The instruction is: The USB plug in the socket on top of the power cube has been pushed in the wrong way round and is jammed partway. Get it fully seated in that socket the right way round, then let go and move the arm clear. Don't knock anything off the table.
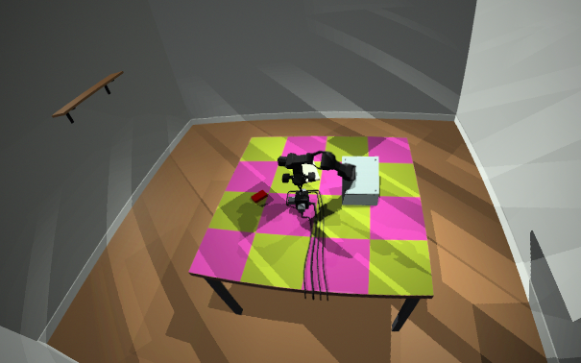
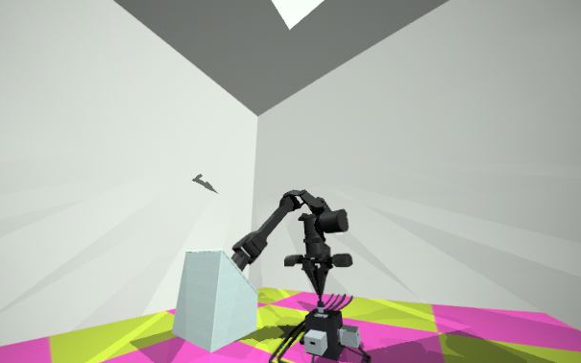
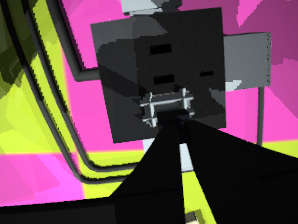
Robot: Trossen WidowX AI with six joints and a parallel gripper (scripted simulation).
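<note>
The black power cube [image 1: 302,198] [image 2: 324,324] [image 3: 117,112] stands on the checkered table, with dark slots in its top. The silver-framed socket [image 3: 167,103] is near one edge of that top. My gripper [image 2: 321,300] [image 3: 178,131] is shut on the USB plug [image 2: 321,304] [image 3: 173,116], pointing down over the socket. In the exterior view, a bit of the plug's metal shell shows between its dark body and the cube top. The fingers hide part of the plug, and I cannot tell which way round it faces or whether its tip is inside the socket.
Grey blocks [image 2: 315,342] [image 3: 247,61] stick out from the cube's sides. Dark cables [image 1: 314,259] [image 3: 75,162] run from the cube over the table's front edge. A pale box [image 1: 363,178] [image 2: 200,298] stands beside the arm. A red block [image 1: 259,196] lies on the cube's other side.
</note>
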